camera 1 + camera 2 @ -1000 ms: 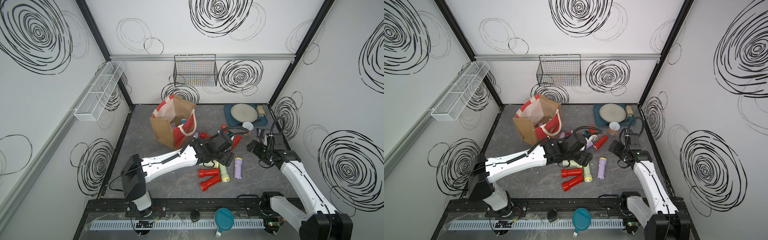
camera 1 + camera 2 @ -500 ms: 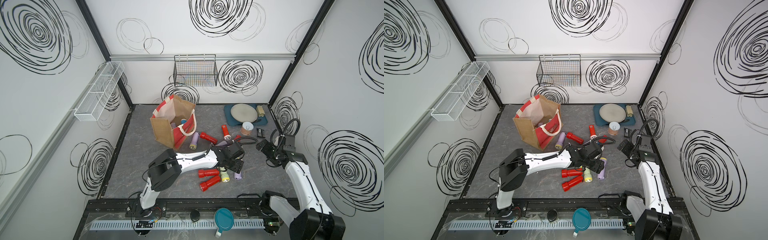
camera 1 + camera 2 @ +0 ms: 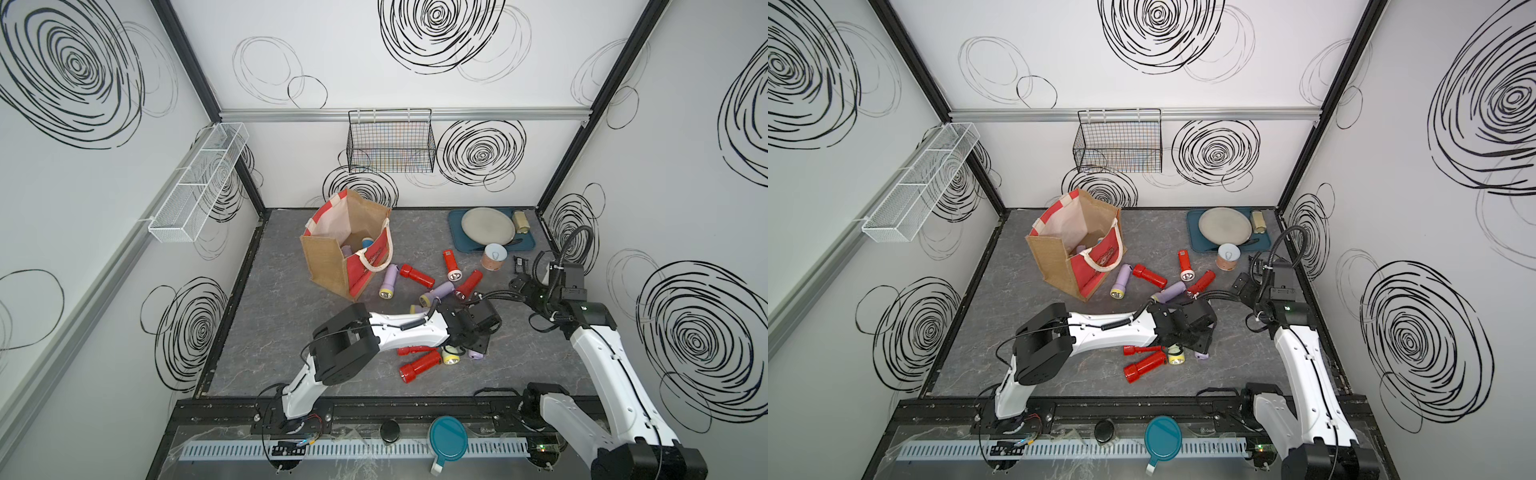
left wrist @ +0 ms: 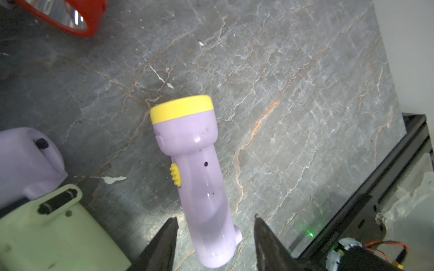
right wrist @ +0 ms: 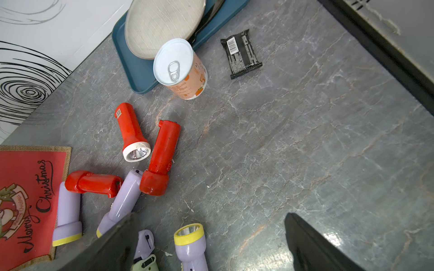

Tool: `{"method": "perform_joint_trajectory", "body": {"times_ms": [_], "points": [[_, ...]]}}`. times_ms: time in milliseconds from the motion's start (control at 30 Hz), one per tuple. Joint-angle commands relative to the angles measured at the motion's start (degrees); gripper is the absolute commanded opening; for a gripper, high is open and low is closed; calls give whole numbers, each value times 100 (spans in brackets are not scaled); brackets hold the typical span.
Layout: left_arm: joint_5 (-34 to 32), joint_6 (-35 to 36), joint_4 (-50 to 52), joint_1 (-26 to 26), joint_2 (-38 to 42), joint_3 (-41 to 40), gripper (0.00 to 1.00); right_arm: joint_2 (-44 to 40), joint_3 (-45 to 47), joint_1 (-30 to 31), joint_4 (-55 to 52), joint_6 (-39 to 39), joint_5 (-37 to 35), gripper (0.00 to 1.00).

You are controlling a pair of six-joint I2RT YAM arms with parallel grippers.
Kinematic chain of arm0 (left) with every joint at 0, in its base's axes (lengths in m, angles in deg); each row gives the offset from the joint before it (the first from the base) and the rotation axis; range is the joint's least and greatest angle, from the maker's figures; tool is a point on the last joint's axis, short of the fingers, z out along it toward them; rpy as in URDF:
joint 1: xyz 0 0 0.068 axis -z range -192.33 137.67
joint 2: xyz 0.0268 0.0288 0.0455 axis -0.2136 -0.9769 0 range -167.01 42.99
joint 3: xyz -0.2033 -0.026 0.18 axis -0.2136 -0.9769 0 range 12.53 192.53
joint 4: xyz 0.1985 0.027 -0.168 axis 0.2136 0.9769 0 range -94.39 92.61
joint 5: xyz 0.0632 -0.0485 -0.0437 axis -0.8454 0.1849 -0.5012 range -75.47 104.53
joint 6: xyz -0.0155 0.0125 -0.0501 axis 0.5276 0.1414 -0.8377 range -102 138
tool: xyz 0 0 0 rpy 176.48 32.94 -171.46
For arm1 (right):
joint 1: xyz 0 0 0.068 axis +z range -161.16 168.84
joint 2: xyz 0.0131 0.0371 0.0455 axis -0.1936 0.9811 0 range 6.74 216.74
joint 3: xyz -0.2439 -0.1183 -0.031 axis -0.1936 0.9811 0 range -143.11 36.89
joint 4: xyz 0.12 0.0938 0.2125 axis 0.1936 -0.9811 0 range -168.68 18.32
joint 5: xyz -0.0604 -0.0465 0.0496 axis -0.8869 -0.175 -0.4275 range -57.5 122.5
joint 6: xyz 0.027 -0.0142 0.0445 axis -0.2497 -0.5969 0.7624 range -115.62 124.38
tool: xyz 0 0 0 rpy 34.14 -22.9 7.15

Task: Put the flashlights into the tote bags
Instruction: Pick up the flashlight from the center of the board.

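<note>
Our left gripper [image 4: 215, 217] stands released, jaws straddling the tail of the lilac flashlight [image 4: 192, 164] on the table [image 4: 293, 105], touching neither side. We should close squarely across the handle, then lift toward the tote bag [image 3: 328, 266], at ten o'clock in a top view.

Hidden under the arm
The left arm [image 3: 409, 332] covers most of the lilac flashlight [image 3: 477, 355] in both top views.

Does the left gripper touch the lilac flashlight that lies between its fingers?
Apart. In the left wrist view the left gripper straddles the tail of the lilac flashlight, and bare tabletop shows on both sides between the gripper and the flashlight.
</note>
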Motion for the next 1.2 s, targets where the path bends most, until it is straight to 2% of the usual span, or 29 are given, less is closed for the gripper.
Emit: {"method": "perform_joint_trajectory", "body": {"times_ms": [0,467,567,667,833,1033,1167], "points": [[-415,-187,4,16,-325,238,55,-103,-211,141,-238,-176,-341,100],[-826,-266,183,6,-876,521,45,-128,-273,381,-356,-394,-590,100],[-842,-254,183,6,-857,511,41,-148,-283,386,-360,-410,-613,100],[-842,-219,166,-11,-796,512,33,-138,-338,398,-365,-428,-643,100],[-750,-174,-140,-111,-297,259,15,-115,-533,392,-359,-520,-650,100],[-572,129,-675,-311,744,-234,9,-147,-682,392,-279,-729,-543,100],[-443,378,-621,-507,1354,-392,6,-119,-794,396,-229,-770,-365,100]]}}
